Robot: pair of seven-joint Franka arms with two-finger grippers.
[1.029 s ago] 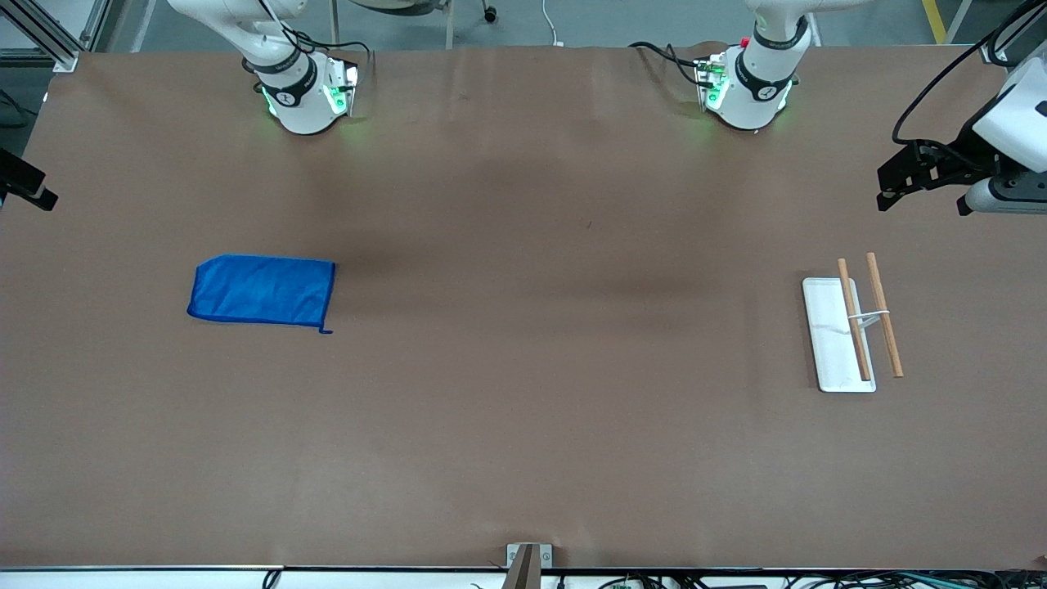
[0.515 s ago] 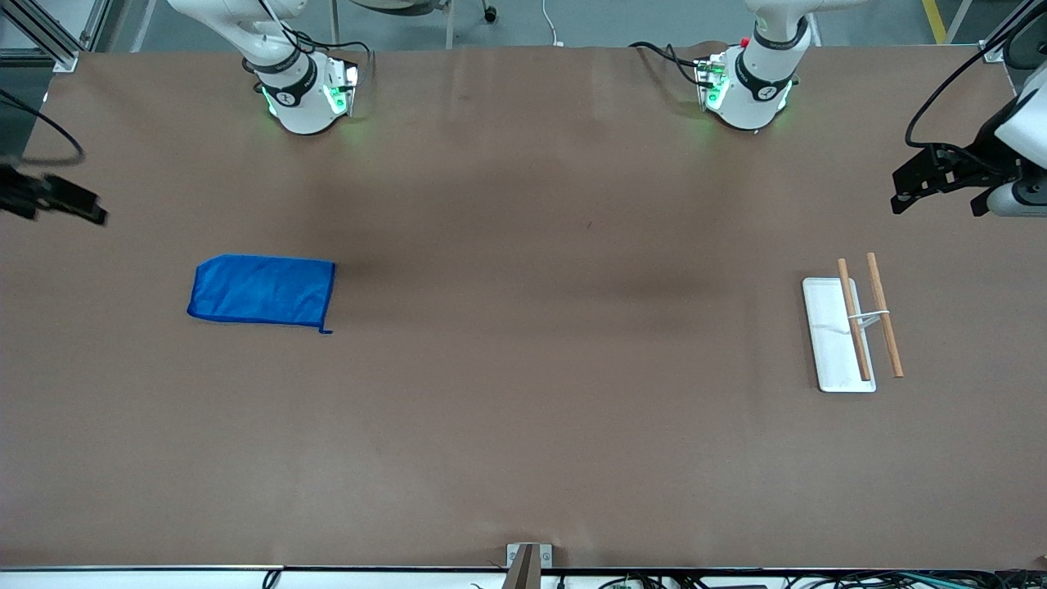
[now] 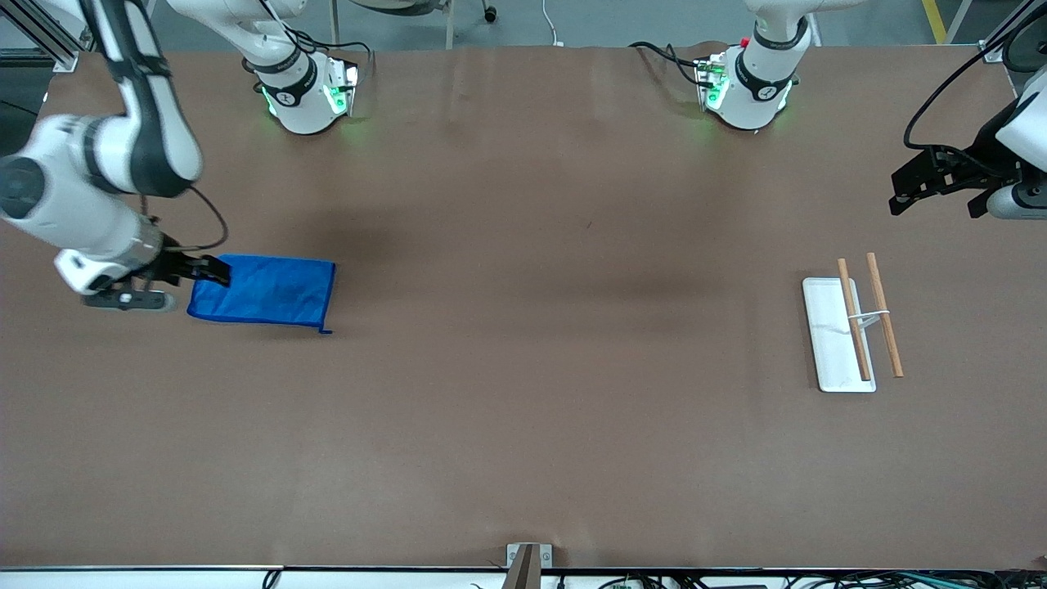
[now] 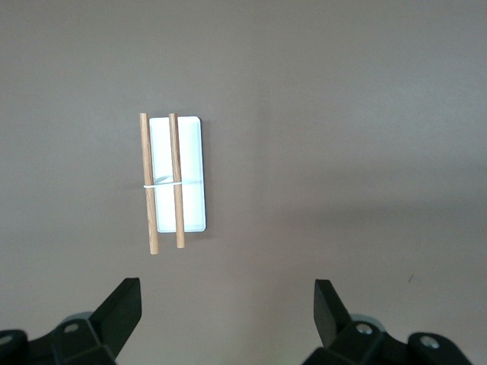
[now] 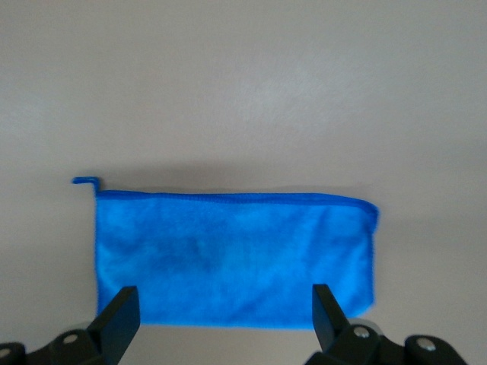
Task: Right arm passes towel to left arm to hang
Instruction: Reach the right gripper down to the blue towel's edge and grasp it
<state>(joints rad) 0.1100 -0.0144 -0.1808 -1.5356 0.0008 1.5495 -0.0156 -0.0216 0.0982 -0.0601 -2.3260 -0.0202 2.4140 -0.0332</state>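
The brown table (image 3: 523,409) took up nearly everything I could see, wide and flat under both arms. The right arm (image 3: 98,164) had swung out from its base and bent down over its own end of the table, its white links curling above the cloth. The left arm (image 3: 1022,131) waited at its end, only its wrist showing over the table's edge.

The towel (image 3: 263,290) lay flat on the table toward the right arm's end, a bright blue rectangle with darker stitched edges and a tiny loop (image 3: 325,330) sticking out at the corner nearer the front camera. Well apart from it, toward the left arm's end, stood a white rack base (image 3: 830,343) with two wooden rods (image 3: 885,315) lying along it, joined by a thin white crosspiece.

The right gripper (image 3: 208,272) hung over the end of the towel that points toward the right arm's end of the table; in its wrist view its black fingers (image 5: 122,312) stood wide apart, with the towel (image 5: 236,258) spread beneath them and nothing between them. The left gripper (image 3: 936,176) hovered over bare table near the rack, fingers (image 4: 125,304) likewise spread and holding nothing, the rack (image 4: 190,144) in plain sight below.
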